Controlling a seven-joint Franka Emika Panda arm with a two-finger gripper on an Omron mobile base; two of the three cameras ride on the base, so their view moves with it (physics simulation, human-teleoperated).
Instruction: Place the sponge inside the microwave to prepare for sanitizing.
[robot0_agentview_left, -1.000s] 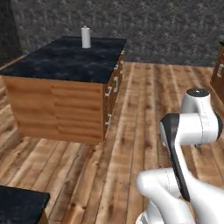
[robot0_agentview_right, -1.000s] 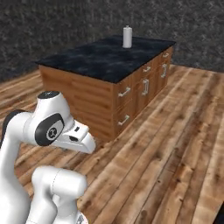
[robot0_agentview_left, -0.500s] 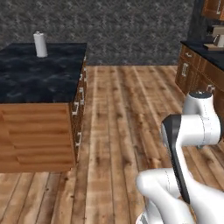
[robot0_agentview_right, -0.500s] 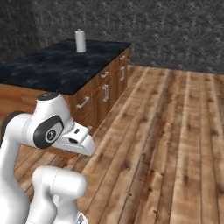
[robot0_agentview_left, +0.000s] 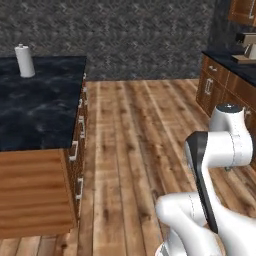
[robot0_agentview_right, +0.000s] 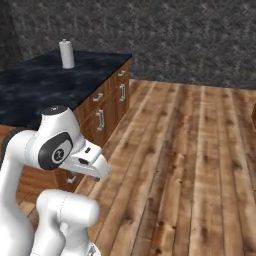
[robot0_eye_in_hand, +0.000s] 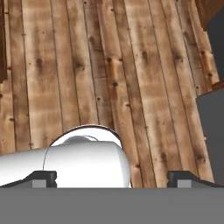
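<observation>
Wooden plank floor (robot0_agentview_left: 135, 130) is stretching across the whole room, running from the dark patterned back wall (robot0_agentview_right: 165, 35) toward the robot's base. Standing on this floor, to the arm's left, is the kitchen island (robot0_agentview_left: 40, 150), which is serving as the landmark: its black marbled top (robot0_agentview_right: 45, 82) is sitting over wooden cabinet fronts with metal drawer handles (robot0_agentview_right: 98, 119). Across the open floor from the island, on the arm's right, a second run of wooden cabinets (robot0_agentview_left: 225, 92) with a dark counter is lining the side wall, and some small items on it are too blurred to identify. At the far end of the island top, a white paper towel roll (robot0_agentview_left: 24, 61) is standing upright. The gripper (robot0_eye_in_hand: 112, 178) is pointing down at the floor beside the island, its two dark fingertips (robot0_eye_in_hand: 41, 178) standing fully spread apart and holding nothing. No sponge or microwave can be made out near the island, so their position cannot be told.
</observation>
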